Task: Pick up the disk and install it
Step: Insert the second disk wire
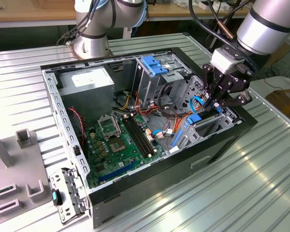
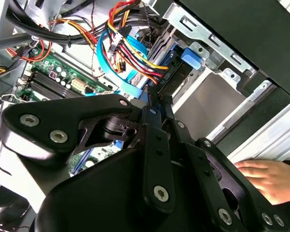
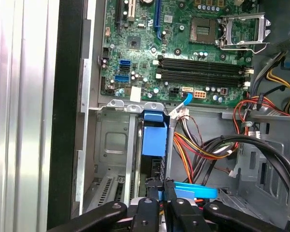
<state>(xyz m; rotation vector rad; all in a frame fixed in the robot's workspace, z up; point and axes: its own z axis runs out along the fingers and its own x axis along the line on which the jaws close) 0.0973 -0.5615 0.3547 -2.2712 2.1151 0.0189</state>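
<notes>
The disk (image 3: 153, 141) stands on edge in a metal bay at the corner of the open computer case (image 1: 222, 140). Its blue rail end and dark edge face me. In the exterior view the disk (image 1: 198, 118) sits low in the bay on that view's right, under my gripper (image 1: 213, 104). My gripper (image 3: 159, 186) reaches down into the case, fingers drawn close together on the disk's near edge. In the second wrist view the fingers (image 2: 152, 108) meet at the blue rail of the disk (image 2: 180, 75), beside the bay's metal wall.
Orange, red and blue cables (image 3: 203, 145) hang right beside the bay. The motherboard (image 1: 121, 140), a grey power-supply box (image 1: 89, 82) and a drive cage with a blue bracket (image 1: 154, 65) lie further in. A person's hand (image 2: 266, 176) rests outside the case. Grey fixtures (image 1: 19, 159) stand on the exterior view's left.
</notes>
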